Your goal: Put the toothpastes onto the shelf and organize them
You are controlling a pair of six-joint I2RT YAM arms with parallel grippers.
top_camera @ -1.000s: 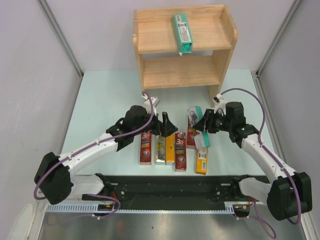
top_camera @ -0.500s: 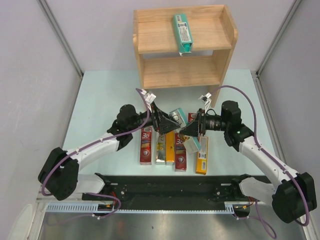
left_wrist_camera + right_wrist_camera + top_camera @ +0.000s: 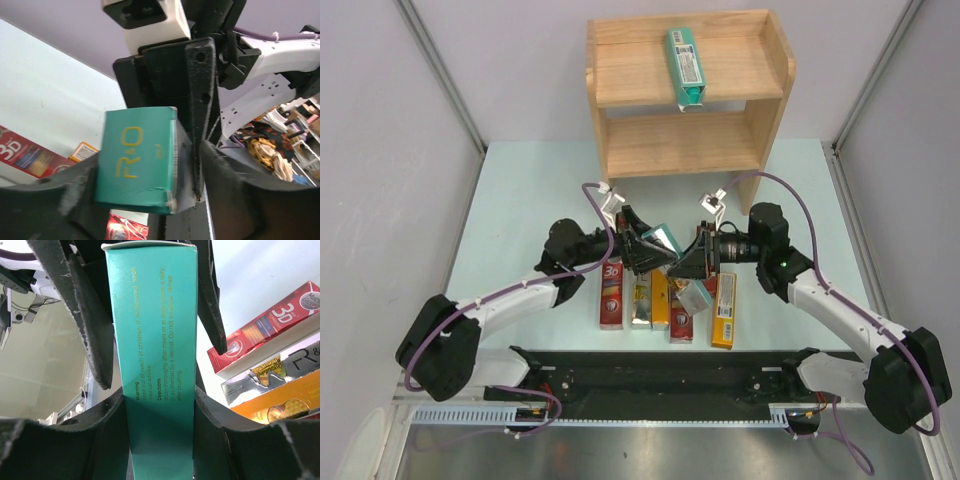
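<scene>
My right hand is clenched on the teal carton, aloft over the other cartons and well short of the shelf; my left hand brackets its end, grip unconfirmed, so I should seat it squarely before the right lets go.

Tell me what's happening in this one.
It looks like a handover above the table. The right gripper is shut on a teal toothpaste carton, and the left gripper has its fingers on either side of that carton's end; whether they have clamped is unclear. A second teal carton lies on the top tier of the shelf, jutting over its front edge. More cartons lie in a row near the arms.
</scene>
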